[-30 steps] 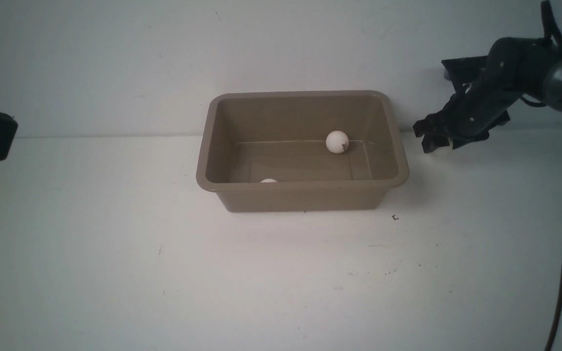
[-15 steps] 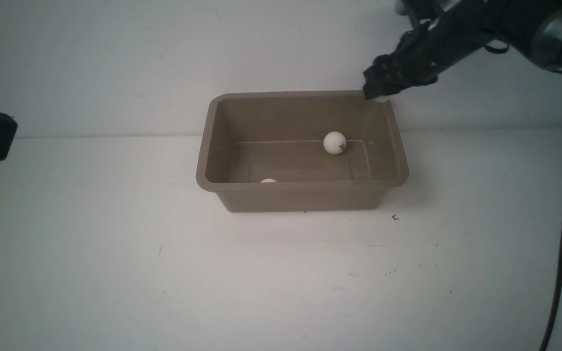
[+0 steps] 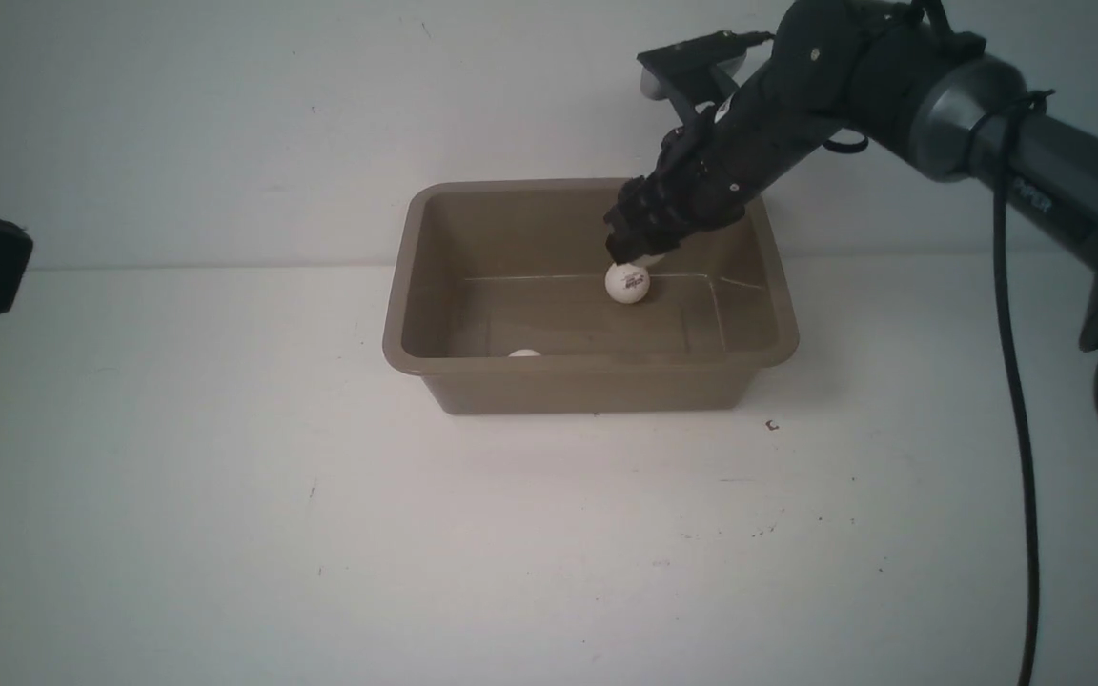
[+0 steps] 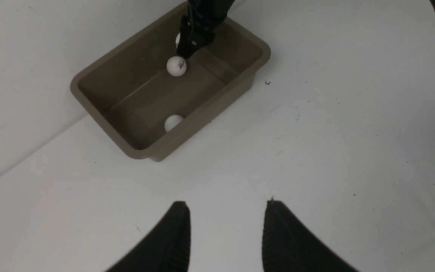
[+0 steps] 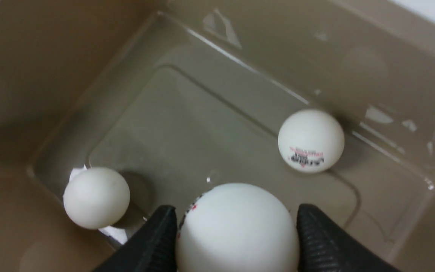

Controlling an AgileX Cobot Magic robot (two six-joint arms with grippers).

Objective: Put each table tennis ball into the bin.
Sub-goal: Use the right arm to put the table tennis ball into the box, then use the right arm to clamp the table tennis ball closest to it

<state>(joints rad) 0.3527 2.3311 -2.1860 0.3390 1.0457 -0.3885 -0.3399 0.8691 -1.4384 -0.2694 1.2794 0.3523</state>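
**Left gripper (image 4: 225, 204), one.** It hangs nearest the robot, above bare table. Its two ribbed black fingers stand parted, with nothing between them. In the front view only a dark part of this arm shows, at the left edge.

**Table (image 3: 549, 553), one.** White and lightly scuffed. One small dark speck (image 3: 773, 425) lies just off the bin's near right corner.

**Cable (image 3: 1014, 381), one.** Black, hanging down the right side in front of the table and well apart from the bin.

**Bin (image 3: 587, 362), one.** A taupe-brown tub standing upright mid-table, long side toward the robot.

**Table tennis balls, three in view.**
- **Plain ball (image 3: 524, 353).** It rests on the bin floor against the near wall, toward the left. From the front the near rim hides all but its top. Only the right wrist view shows it whole.
- **Logo ball (image 3: 627, 284).** It rests on the bin floor by the far wall, right of centre, with its dark print facing the robot.
- **Held ball (image 5: 236, 230).** It is clamped between the right gripper's two fingers, above the bin floor and inside the rim line. In the right wrist view it sits apart from the other two. From the front the gripper covers it except for a white sliver.

**Right gripper (image 3: 635, 250), one.** It reaches in over the bin's far right part and points down, just above the logo ball. Its jaws are closed on the held ball.

**Back wall, one.** Plain white, behind the bin.
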